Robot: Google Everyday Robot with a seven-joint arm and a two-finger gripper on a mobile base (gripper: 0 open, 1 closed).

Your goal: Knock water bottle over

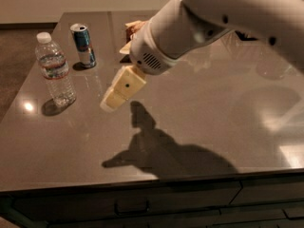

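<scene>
1. Nearest: dark cabinet front [142, 201] w/ a drawer handle, under the counter's front edge.
2. Counter [213, 113]: glossy grey-brown top, fills most of the view. The arm's dark shadow [161, 151] lies on it, front-centre.
3. Gripper [109, 103]: cream-coloured, hangs above the counter left of centre, angled down & to the left. It's wide open. Touches nothing.
4. Arm [190, 27]: thick, white, comes in from the upper right.
5. Water bottle [54, 70]: stands upright on the counter near its left edge, to the left of the gripper & apart from it. Clear ribbed plastic, white cap, thin label band.
6. Can [83, 45]: blue & silver, upright, behind the bottle & a bit to the right. Near it, not touching.
7. Farthest: snack bag [133, 27], mostly hidden behind the arm.
</scene>
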